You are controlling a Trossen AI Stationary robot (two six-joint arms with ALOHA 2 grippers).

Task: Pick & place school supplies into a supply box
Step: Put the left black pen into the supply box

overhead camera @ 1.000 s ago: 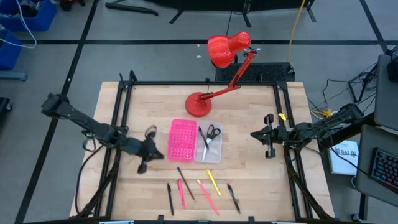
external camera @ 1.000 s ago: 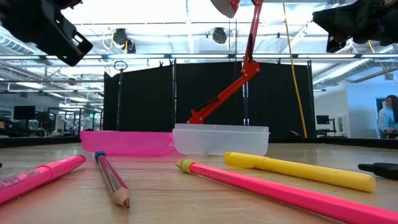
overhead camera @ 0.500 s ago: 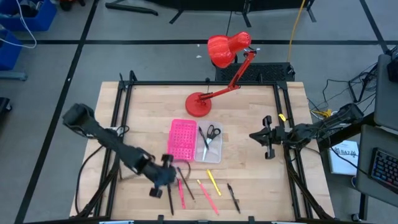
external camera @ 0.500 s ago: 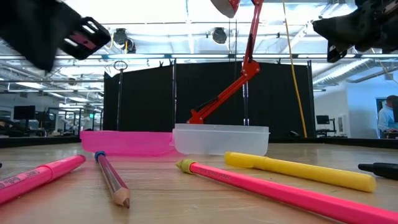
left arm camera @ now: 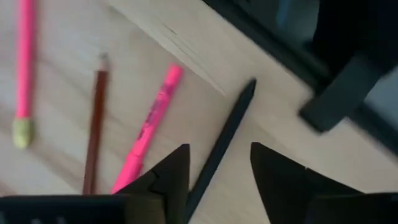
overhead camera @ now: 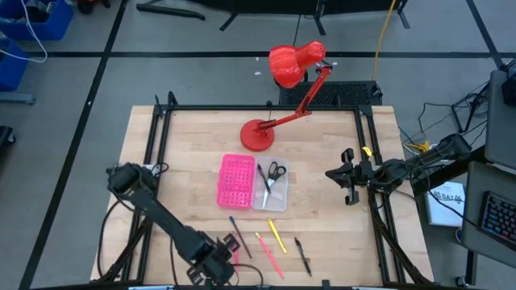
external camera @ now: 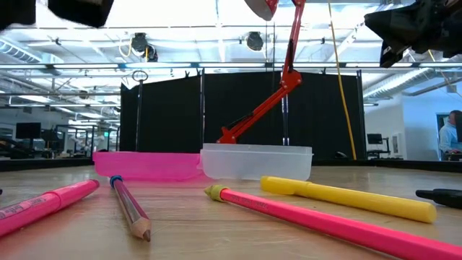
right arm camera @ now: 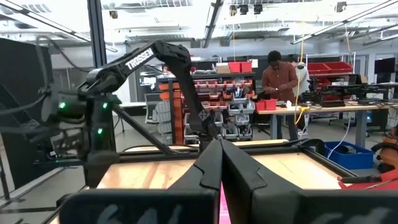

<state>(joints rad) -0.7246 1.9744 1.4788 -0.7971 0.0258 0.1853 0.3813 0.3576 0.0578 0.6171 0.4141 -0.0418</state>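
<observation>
Several pens and pencils lie flat near the table's front edge: a black pen (left arm camera: pixel 225 142), a pink highlighter (left arm camera: pixel 149 138), a brown pencil (left arm camera: pixel 94 137), a pink pencil (overhead camera: pixel 270 254), a yellow pen (overhead camera: pixel 276 235) and another black pen (overhead camera: pixel 302 256). My left gripper (left arm camera: pixel 217 180) hovers open over them, one finger on each side of the first black pen. The supply box (overhead camera: pixel 234 181) sits mid-table, with scissors (overhead camera: pixel 276 170) in its clear half (overhead camera: pixel 274 197). My right gripper (overhead camera: pixel 348 176) waits shut at the right, raised off the table.
A red desk lamp stands with its round base (overhead camera: pixel 258 135) just behind the box and its head (overhead camera: pixel 294 63) beyond the far edge. Black frame rails (overhead camera: pixel 153 161) run along the table's sides. A person (right arm camera: pixel 278 81) stands in the room behind.
My left gripper has swung from beside the pink half of the box toward the table's near edge and somewhat to the right, ending over the row of pens. The pens, the box and my right arm have stayed put.
</observation>
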